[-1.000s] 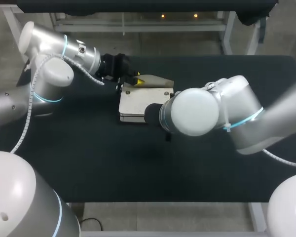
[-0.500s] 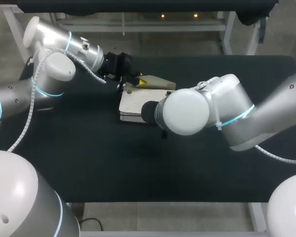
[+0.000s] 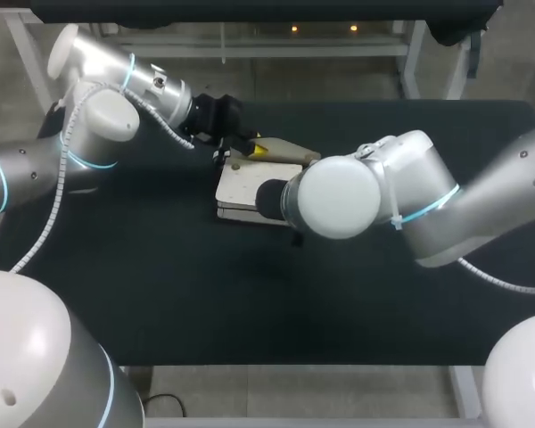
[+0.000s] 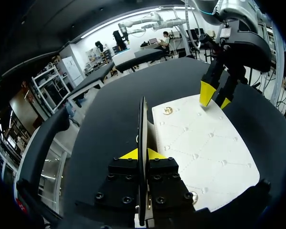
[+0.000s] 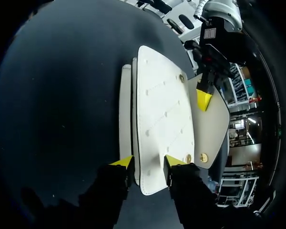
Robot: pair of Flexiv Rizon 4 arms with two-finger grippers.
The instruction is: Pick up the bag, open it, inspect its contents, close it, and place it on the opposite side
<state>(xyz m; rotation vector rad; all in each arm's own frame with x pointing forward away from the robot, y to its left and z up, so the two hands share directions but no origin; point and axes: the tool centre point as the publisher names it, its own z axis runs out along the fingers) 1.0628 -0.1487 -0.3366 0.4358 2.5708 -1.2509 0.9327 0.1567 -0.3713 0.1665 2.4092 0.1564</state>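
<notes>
Though open-flapped, a white quilted bag (image 3: 247,185)

Cream-white bag (image 3: 248,185) on black tabletop (image 3: 160,294)
Diamond-stitch quilting w/ studs, gold snaps; left gripper (image 4: 142,155) & right gripper (image 5: 149,162) tips yellow.
</notes>
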